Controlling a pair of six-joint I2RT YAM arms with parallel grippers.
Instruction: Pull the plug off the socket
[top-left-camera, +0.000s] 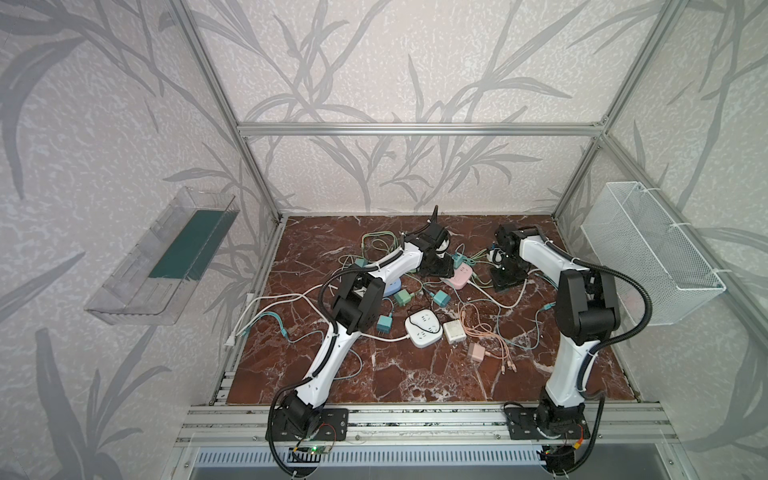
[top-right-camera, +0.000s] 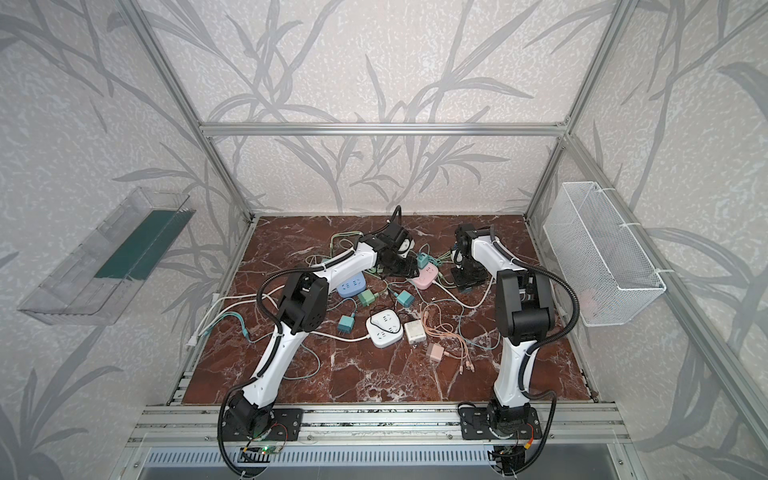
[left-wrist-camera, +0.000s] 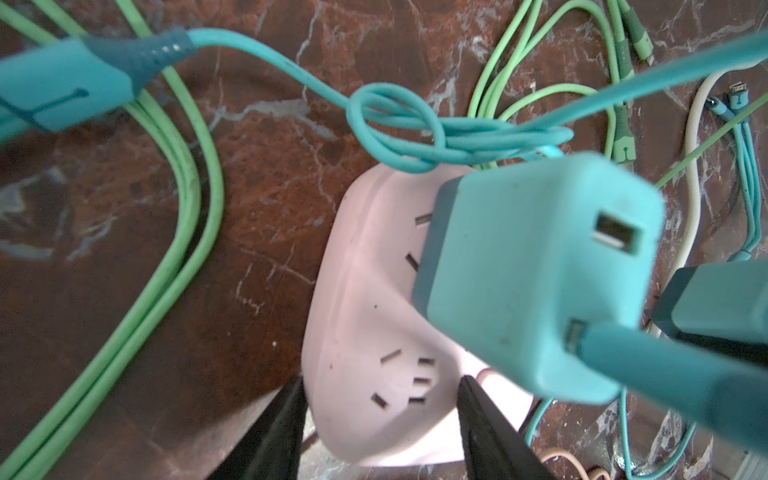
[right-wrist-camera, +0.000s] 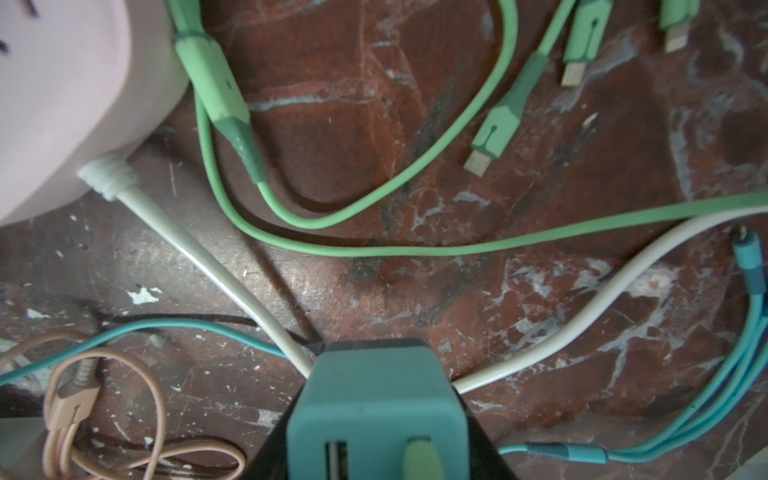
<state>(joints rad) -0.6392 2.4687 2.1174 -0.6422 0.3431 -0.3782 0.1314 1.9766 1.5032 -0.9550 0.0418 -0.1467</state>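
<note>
From above, in both top views: a marble table (top-left-camera: 374, 374) (top-right-camera: 353, 374) strewn with cables, chargers and 3 sockets. Toward the back, near the middle, the left gripper (top-left-camera: 438, 266) (top-right-camera: 399, 266) down at the pink socket (top-left-camera: 462, 280) (top-right-camera: 427, 280), with a teal plug (top-left-camera: 458, 262) (top-right-camera: 423, 261) upright on that socket's far end. Just to the right, the right gripper (top-left-camera: 505, 278) (top-right-camera: 467, 276) low over the table, near the pink socket but apart from it. Too small here to tell either grip. Nearer the front, a white socket (top-left-camera: 423, 328) (top-right-camera: 384, 328) and, partly under the left arm, a blue socket (top-right-camera: 352, 286).

From the left wrist: 2 black fingers (left-wrist-camera: 274, 432) of the left gripper (left-wrist-camera: 382, 380) pressed against opposite sides of the pink socket's (left-wrist-camera: 365, 311) end, pinching it. The teal plug (left-wrist-camera: 536, 282) seated in the socket's other outlet, not yet pulled out, with a teal cable (left-wrist-camera: 665, 374) in 1 of its 2 USB ports. At the frame's edge, a second teal plug (left-wrist-camera: 719, 307), blurred. Alongside, green cables (left-wrist-camera: 187, 208) looping over the marble.

From the right wrist: the right gripper (right-wrist-camera: 376, 374) closed tight on the second teal plug (right-wrist-camera: 370, 407), black fingers (right-wrist-camera: 478, 444) against 2 of its sides, a green cable (right-wrist-camera: 419, 457) in 1 of its USB ports. The pink socket (right-wrist-camera: 62, 104) off at a corner, clear of this plug, not touching it. A white cord (right-wrist-camera: 199, 257) leading out of the socket and passing under the held plug. Loose green connectors (right-wrist-camera: 494, 133), teal leads (right-wrist-camera: 727, 395) and a beige cable (right-wrist-camera: 145, 395) scattered on the marble.
</note>
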